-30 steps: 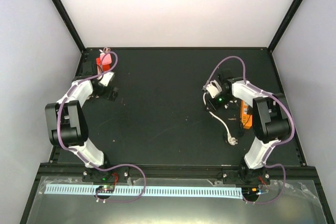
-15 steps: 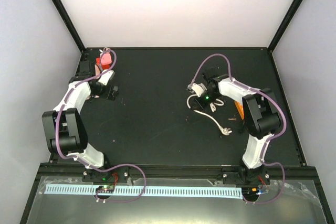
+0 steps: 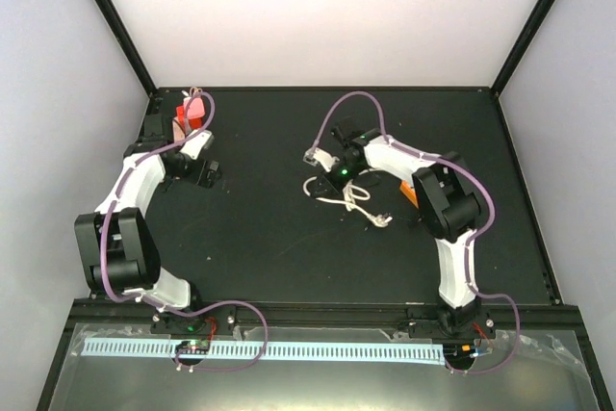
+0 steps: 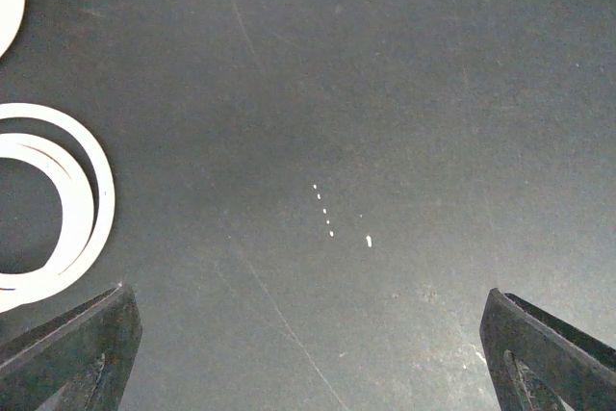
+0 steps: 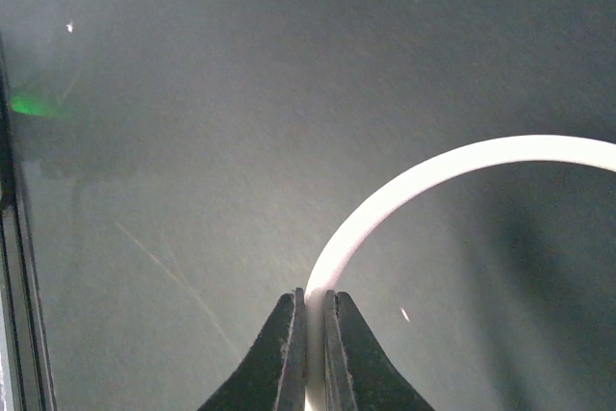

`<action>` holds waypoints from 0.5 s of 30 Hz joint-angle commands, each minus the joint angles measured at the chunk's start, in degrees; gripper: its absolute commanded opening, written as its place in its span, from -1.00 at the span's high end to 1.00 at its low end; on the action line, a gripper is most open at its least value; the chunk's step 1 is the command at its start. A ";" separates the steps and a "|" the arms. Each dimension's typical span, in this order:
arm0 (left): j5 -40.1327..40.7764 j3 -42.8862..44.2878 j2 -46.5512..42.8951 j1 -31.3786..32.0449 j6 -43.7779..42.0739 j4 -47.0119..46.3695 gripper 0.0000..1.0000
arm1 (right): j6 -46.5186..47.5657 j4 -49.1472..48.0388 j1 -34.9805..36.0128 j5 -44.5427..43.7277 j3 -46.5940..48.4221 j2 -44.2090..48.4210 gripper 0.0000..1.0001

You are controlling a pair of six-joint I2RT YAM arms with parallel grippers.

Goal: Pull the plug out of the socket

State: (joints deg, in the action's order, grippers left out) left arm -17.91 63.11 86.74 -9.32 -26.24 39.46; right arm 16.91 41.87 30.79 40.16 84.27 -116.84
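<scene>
A white cable (image 3: 337, 195) lies coiled on the black table, its white plug (image 3: 383, 220) loose at the near end. My right gripper (image 3: 318, 156) is shut on the cable partway along. In the right wrist view the fingers (image 5: 289, 334) pinch the cable (image 5: 433, 175), which arcs off to the right. An orange socket block (image 3: 409, 192) shows partly behind my right forearm, apart from the plug. My left gripper (image 3: 207, 172) is open and empty at the back left, its jaws wide over bare table (image 4: 318, 141).
A red object (image 3: 190, 115) stands at the back left corner, just beyond my left arm. White rings (image 4: 67, 199) lie at the left edge of the left wrist view. Black frame posts bound the table's back corners.
My right gripper has moved left with the cable, dragging the coil and plug left across the table. The orange block also shows further left. My left arm has barely shifted.
</scene>
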 commanded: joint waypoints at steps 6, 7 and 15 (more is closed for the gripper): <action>-5.62 -2.54 -5.74 0.02 -2.76 0.74 -0.97 | -3.94 -3.08 7.11 5.28 10.87 -7.41 0.92; -5.94 -2.59 -6.05 0.08 -2.84 0.73 -0.98 | -4.32 -3.29 7.59 5.26 11.82 -7.95 0.91; -7.59 -2.77 -7.67 0.04 -2.94 1.20 -0.97 | -8.28 -7.24 8.81 5.14 16.44 -10.61 0.91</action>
State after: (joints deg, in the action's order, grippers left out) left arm -22.65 60.47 80.68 -9.30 -28.03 39.86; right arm 11.07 38.54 39.22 43.24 98.02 -126.37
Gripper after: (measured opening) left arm 0.988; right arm 0.072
